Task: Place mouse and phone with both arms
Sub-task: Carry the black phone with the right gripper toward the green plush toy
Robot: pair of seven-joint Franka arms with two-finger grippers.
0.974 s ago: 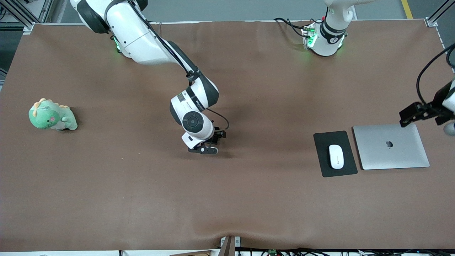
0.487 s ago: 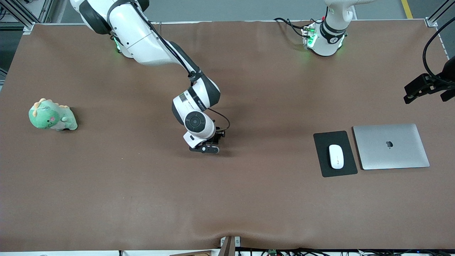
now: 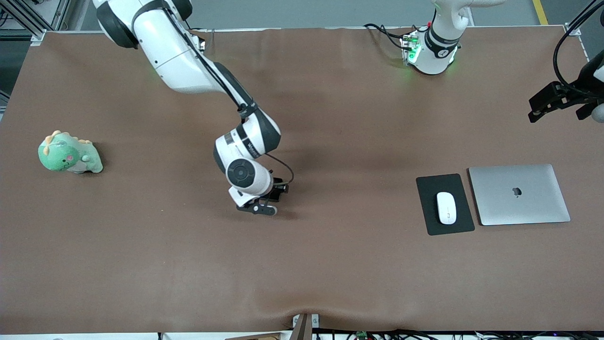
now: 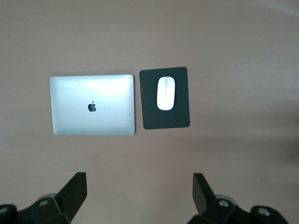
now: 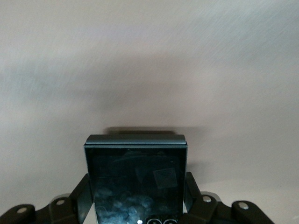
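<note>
Both arms (image 3: 188, 61) white shells, black joint bands, black external cable. Green base LEDs. Grippers black; silver screws visible.

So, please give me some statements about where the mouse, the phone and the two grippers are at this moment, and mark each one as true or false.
1. The mouse lies on the black pad. True.
2. The right gripper holds nothing. False: it is shut on the phone, over bare table near the middle.
3. The left gripper is open and holds nothing. True: it hangs at the left arm's end of the table.
4. The laptop is open. False: its lid is closed, and it lies beside the black pad.
5. The green plush toy sits on the laptop. False: it stands at the right arm's end of the table.
</note>
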